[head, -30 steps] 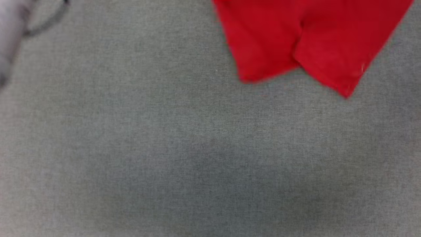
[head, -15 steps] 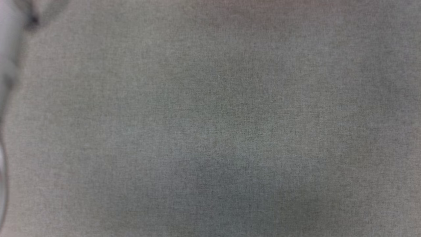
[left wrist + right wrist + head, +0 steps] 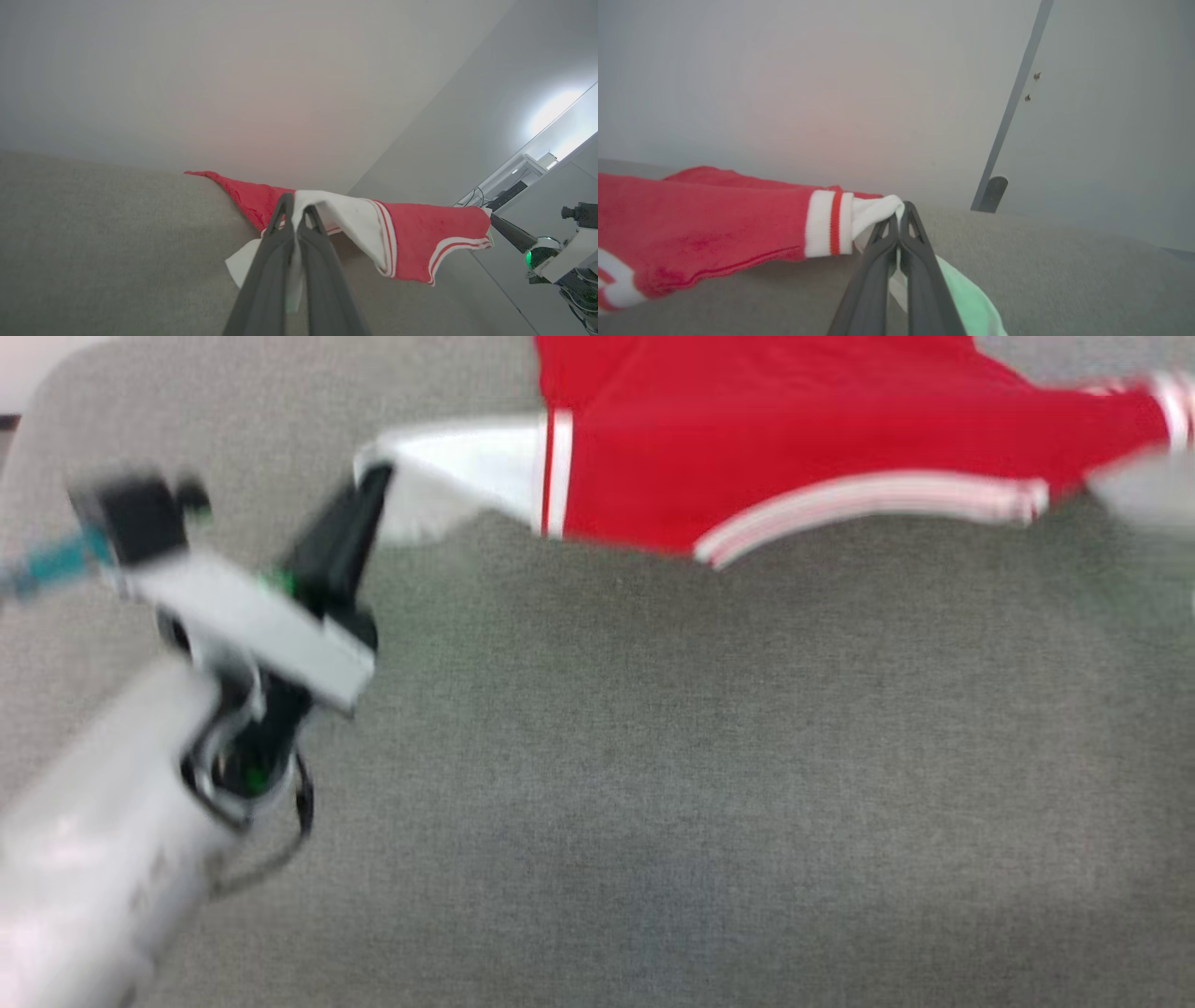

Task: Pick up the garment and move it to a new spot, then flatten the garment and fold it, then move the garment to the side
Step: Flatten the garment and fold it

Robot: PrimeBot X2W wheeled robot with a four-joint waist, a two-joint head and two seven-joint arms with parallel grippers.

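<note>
Open to you: the grey surface [image 3: 672, 784] nearer than the garment [image 3: 803, 439]. Obstacles: the garment, stretched across the far side; your left arm [image 3: 93, 859], crossing the near-left corner.

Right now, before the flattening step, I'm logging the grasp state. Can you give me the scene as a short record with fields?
garment: red shirt with white sleeve panels, stretched wide between both tools
left tool: shut on one white sleeve
right tool: shut on the other white sleeve, just past its striped cuff
grey surface: lies below the garment; how much cloth rests on it cannot be told, as the head view is blurred
fold: not yet begun
</note>
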